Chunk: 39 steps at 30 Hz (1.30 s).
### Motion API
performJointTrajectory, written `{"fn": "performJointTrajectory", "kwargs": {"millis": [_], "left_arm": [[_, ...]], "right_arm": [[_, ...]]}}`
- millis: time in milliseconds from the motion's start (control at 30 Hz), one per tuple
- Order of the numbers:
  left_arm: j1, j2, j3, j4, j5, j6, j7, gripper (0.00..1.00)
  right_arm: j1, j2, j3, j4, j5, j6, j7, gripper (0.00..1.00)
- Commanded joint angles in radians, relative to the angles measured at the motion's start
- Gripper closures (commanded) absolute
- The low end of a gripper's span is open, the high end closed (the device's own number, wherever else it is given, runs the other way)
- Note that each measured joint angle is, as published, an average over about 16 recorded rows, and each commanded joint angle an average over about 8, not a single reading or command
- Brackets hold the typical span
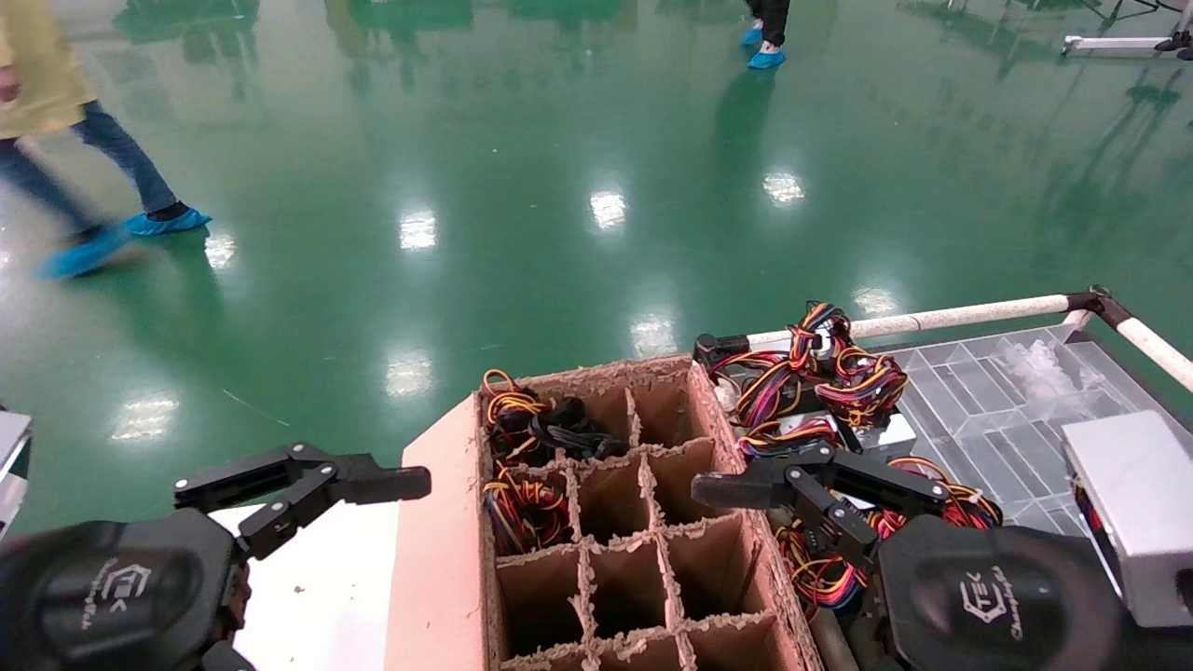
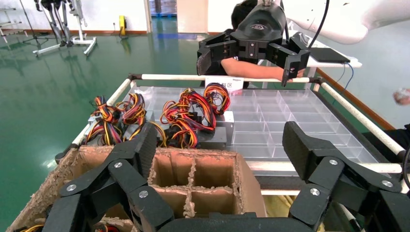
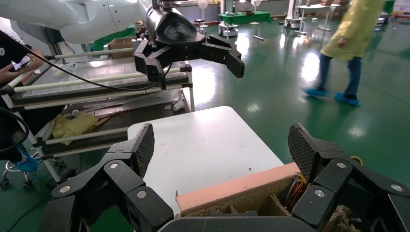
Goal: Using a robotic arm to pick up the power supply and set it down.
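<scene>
Both released: left end effector (image 1: pixel 317 494) hovering over white tabletop (image 1: pixel 326 596), right end effector (image 1: pixel 792 494) hovering beside cardboard box (image 1: pixel 447 522).

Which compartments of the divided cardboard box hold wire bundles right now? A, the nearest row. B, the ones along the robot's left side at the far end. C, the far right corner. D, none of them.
B: in the head view, the cardboard box shows wire bundles only in its far left cells; the other visible cells look bare.

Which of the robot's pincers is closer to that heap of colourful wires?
The right pincer hangs right over the colourful wires. The left pincer is to the left of the cardboard box.
</scene>
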Motion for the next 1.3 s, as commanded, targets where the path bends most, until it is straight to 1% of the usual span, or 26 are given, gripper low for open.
{"fn": "performJointTrajectory", "kwargs": {"millis": [33, 700, 867, 967, 1100, 1200, 1300], "left_arm": [[0.0, 0.0, 0.0, 0.0, 0.0, 0.0, 0.0, 1.0], [0.0, 0.0, 0.0, 0.0, 0.0, 0.0, 0.0, 1.0], [0.0, 0.0, 0.0, 0.0, 0.0, 0.0, 0.0, 1.0], [0.0, 0.0, 0.0, 0.0, 0.0, 0.0, 0.0, 1.0], [0.0, 0.0, 0.0, 0.0, 0.0, 0.0, 0.0, 1.0], [0.0, 0.0, 0.0, 0.0, 0.0, 0.0, 0.0, 1.0], [0.0, 0.0, 0.0, 0.0, 0.0, 0.0, 0.0, 1.0]], "right_arm": [[0.0, 0.0, 0.0, 0.0, 0.0, 0.0, 0.0, 0.0], [0.0, 0.0, 0.0, 0.0, 0.0, 0.0, 0.0, 0.0], [0.003, -0.009, -0.001, -0.02, -0.015, 0.018, -0.013, 0.0], [0.016, -0.025, -0.012, -0.052, -0.061, 0.044, -0.037, 0.0], [0.061, -0.056, -0.05, -0.098, -0.175, 0.086, -0.069, 0.0], [0.107, -0.092, -0.086, -0.132, -0.265, 0.115, -0.083, 0.0], [0.152, -0.141, -0.117, -0.174, -0.331, 0.14, -0.097, 0.0]]}}
